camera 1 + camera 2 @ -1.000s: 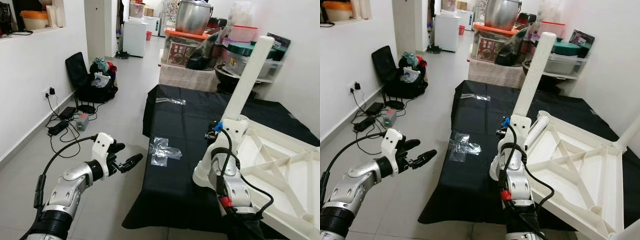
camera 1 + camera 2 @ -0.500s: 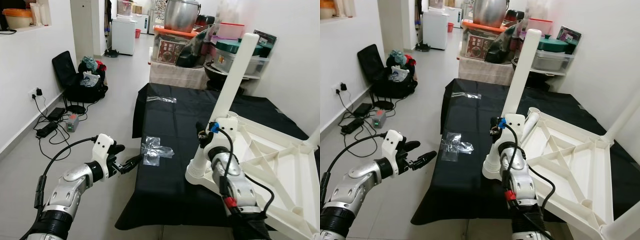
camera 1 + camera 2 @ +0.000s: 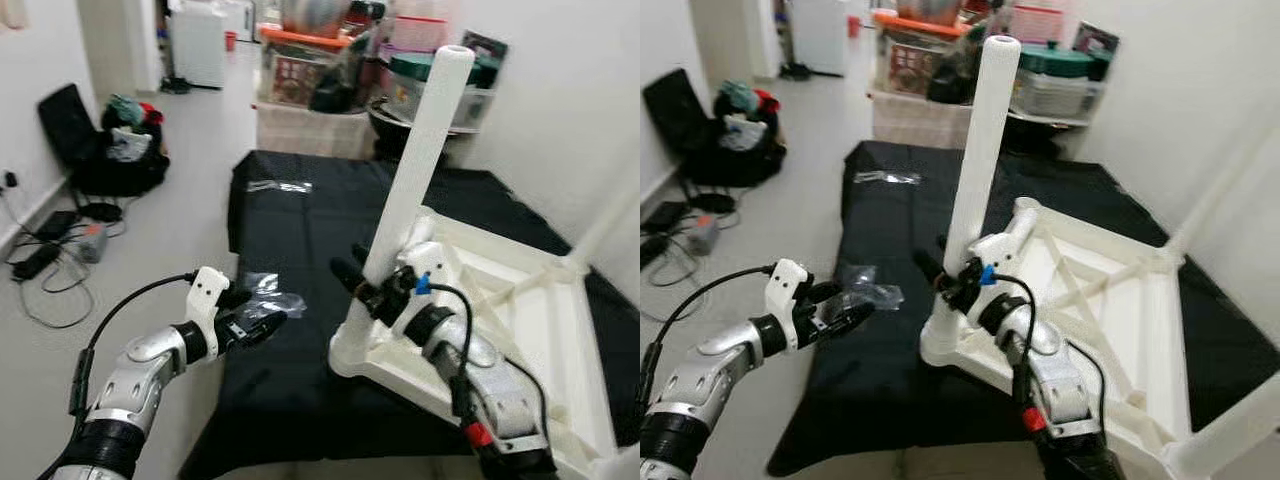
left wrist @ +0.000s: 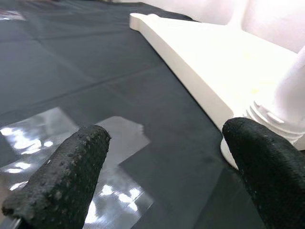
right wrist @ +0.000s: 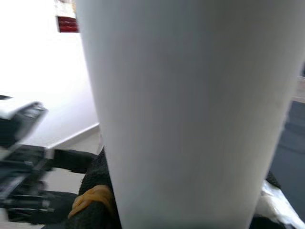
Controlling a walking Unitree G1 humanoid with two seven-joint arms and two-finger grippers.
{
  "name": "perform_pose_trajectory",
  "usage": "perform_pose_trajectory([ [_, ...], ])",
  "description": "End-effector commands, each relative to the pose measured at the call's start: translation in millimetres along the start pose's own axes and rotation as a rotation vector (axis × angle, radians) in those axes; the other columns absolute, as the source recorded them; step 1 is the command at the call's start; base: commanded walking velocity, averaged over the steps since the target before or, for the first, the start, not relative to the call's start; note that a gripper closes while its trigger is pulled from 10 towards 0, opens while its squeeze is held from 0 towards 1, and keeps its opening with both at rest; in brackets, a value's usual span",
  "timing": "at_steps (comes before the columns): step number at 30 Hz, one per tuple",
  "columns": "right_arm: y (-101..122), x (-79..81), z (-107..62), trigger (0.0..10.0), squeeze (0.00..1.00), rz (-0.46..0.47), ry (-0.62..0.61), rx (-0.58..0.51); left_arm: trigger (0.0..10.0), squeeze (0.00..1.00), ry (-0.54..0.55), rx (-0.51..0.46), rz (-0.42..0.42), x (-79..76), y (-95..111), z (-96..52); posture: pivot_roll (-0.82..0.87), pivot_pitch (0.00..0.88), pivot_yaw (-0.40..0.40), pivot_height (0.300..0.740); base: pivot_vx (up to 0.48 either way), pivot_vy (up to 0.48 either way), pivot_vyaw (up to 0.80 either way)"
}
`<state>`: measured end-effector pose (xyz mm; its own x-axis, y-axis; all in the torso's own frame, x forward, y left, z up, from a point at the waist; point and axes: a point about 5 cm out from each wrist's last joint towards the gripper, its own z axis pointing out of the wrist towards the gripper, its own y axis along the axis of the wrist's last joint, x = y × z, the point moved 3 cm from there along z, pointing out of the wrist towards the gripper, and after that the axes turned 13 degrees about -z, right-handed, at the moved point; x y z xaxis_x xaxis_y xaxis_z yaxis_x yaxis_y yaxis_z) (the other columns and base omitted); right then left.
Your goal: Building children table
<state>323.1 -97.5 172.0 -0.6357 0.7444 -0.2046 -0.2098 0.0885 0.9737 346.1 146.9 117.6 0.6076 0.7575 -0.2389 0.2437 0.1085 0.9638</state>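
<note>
Right now the white children's table top (image 3: 520,300) lies upside down on a black cloth (image 3: 300,210), its ribbed underside facing up, w/ 1 white table leg (image 3: 415,170) standing tilted in the near corner socket. A 2nd leg (image 3: 1225,175) rises at the far corner by the wall, partly cut off, and a 3rd (image 3: 1230,440) rises from the near right corner at the bottom right of the right eye view, also partly cut off.

The right gripper (image 3: 365,285) is closed around the lower part of the tilted leg, just above the socket; black fingers (image 3: 345,270) wrap the tube from either side. In the right wrist view the leg (image 5: 190,109) sits very close to the lens, w/ dark finger material at its base.

The left gripper (image 3: 255,325) hovers over the cloth's near-left edge, fingers apart w/ a moderate gap and nothing between them. In the left wrist view its 2 textured fingertips (image 4: 62,176) frame the cloth, the leg base and the edge of the table top (image 4: 209,62).

A cross of clear tape is stuck on the cloth just beyond the left gripper; a 2nd clear plastic piece (image 3: 280,186) lies farther back on the cloth. Behind the cloth stand stacked storage boxes (image 3: 300,75). On the floor to the left sit a black bag w/ clothes (image 3: 110,150) and cables (image 3: 45,270).
</note>
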Motion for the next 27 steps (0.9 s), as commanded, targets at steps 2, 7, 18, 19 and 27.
perform_pose_trajectory([
  [2,-69,34.7,-18.0,10.0,0.00,0.186,0.118,0.256,10.0,0.00,-0.009,0.013,0.006,-1.1,0,0.4,0.09,0.000,-0.105,0.740,0.000,0.000,0.00],
  [7,-59,43.1,-21.3,10.0,0.00,0.219,0.225,0.189,10.0,0.00,-0.014,0.015,0.001,-1.3,0,0.5,0.09,0.000,-0.107,0.740,0.000,0.000,0.00],
  [18,-54,47.5,-26.0,10.0,0.00,0.327,0.325,0.165,10.0,0.00,-0.020,0.023,-0.006,-2.0,-1,-0.4,0.10,0.000,-0.112,0.740,0.000,0.000,0.00],
  [19,-54,47.5,-26.0,10.0,0.00,0.327,0.325,0.165,10.0,0.00,-0.020,0.023,-0.006,-2.0,-1,-0.4,0.10,0.000,-0.112,0.740,0.000,0.000,0.00],
  [27,-40,46.2,-24.0,10.0,0.00,0.400,0.405,0.114,10.0,0.00,-0.022,0.025,-0.007,-2.2,-1,-1.1,0.10,0.000,-0.112,0.740,0.000,0.000,0.00],
])
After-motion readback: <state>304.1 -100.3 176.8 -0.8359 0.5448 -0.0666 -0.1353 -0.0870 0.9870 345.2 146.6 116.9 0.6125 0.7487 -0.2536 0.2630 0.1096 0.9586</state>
